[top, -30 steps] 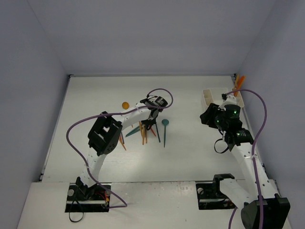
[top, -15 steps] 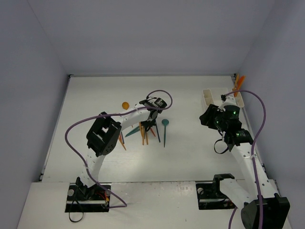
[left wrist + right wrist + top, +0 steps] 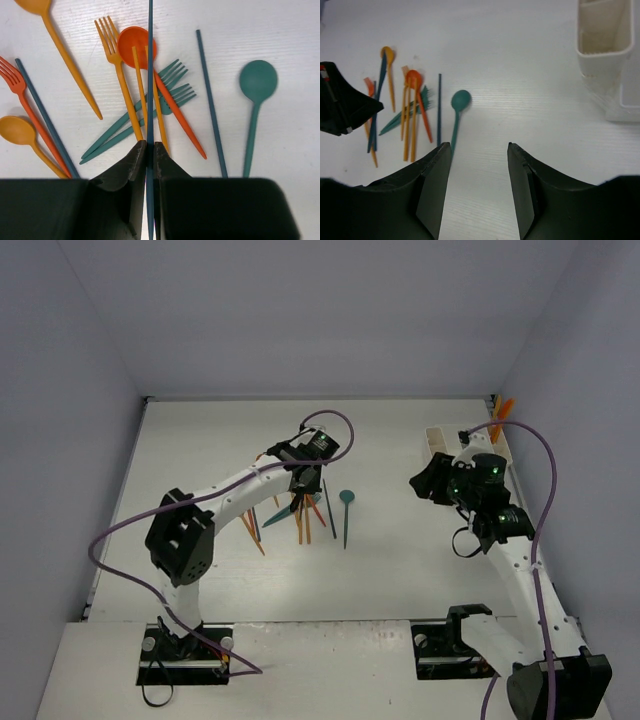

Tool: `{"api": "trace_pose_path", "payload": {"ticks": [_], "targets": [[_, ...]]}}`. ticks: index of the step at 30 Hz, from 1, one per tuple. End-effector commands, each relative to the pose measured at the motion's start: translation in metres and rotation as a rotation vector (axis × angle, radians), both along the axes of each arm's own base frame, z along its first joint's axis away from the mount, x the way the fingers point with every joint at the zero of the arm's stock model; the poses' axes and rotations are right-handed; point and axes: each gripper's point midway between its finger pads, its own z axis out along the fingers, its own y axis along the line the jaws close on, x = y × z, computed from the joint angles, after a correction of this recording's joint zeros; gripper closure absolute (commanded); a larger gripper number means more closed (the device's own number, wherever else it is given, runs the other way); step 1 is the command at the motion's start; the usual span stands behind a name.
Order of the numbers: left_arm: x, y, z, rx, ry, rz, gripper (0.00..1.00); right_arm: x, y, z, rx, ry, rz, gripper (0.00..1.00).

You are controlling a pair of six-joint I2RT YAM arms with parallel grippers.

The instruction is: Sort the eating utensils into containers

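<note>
My left gripper [image 3: 150,146] is shut on a thin dark blue utensil [image 3: 150,75], which runs between the fingers and crosses over the pile. In the top view this gripper [image 3: 302,480] hangs over the pile of utensils [image 3: 300,515]. Under it lie a red-orange spoon [image 3: 135,45], an orange fork [image 3: 112,45], two teal forks [image 3: 165,100], a second dark blue stick [image 3: 210,100] and a teal spoon [image 3: 257,80]. My right gripper [image 3: 480,145] is open and empty above bare table, between the pile and the white holder [image 3: 605,50].
The white holder [image 3: 440,445] stands at the back right by the wall, with an orange utensil [image 3: 503,407] sticking up at its far end. The teal spoon [image 3: 346,498] lies at the right edge of the pile. Grey walls enclose the table.
My left arm has swung its elbow left and the gripper has shifted back over the pile, the dark blue utensil gripped in it. My right gripper has edged slightly left.
</note>
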Motion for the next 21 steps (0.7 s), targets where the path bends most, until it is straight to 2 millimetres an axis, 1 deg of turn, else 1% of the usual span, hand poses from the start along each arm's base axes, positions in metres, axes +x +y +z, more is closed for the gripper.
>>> {"api": "trace_pose_path", "payload": {"ticks": [1, 2, 3, 4, 6, 8, 10, 11, 15, 18, 21], "targets": [[0.000, -0.024, 0.066, -0.185, -0.197, -0.187, 1.00, 0.007, 0.043, 0.078, 0.093, -0.177, 0.212, 0.53], [-0.006, -0.029, 0.079, -0.231, -0.236, -0.237, 1.00, 0.007, 0.049, 0.089, 0.103, -0.194, 0.238, 0.52], [-0.005, -0.039, 0.105, -0.315, -0.315, -0.278, 1.00, 0.007, 0.055, 0.095, 0.117, -0.200, 0.266, 0.51], [-0.006, -0.043, 0.116, -0.355, -0.359, -0.308, 1.00, 0.006, 0.060, 0.103, 0.131, -0.211, 0.289, 0.51], [-0.012, -0.055, 0.134, -0.440, -0.452, -0.403, 1.00, 0.006, 0.076, 0.129, 0.183, -0.238, 0.339, 0.49], [-0.024, -0.059, 0.165, -0.508, -0.543, -0.482, 1.00, 0.007, 0.087, 0.144, 0.208, -0.256, 0.368, 0.48], [-0.032, -0.065, 0.191, -0.577, -0.627, -0.539, 1.00, 0.007, 0.100, 0.161, 0.223, -0.286, 0.395, 0.47], [-0.037, -0.069, 0.199, -0.598, -0.647, -0.576, 1.00, 0.007, 0.104, 0.170, 0.233, -0.301, 0.404, 0.47], [-0.056, -0.075, 0.227, -0.645, -0.709, -0.676, 1.00, 0.009, 0.128, 0.178, 0.268, -0.288, 0.435, 0.46], [-0.062, -0.078, 0.239, -0.654, -0.742, -0.697, 1.00, 0.011, 0.145, 0.178, 0.274, -0.272, 0.448, 0.46], [-0.065, -0.080, 0.247, -0.652, -0.765, -0.704, 1.00, 0.010, 0.158, 0.178, 0.274, -0.265, 0.447, 0.46]]}}
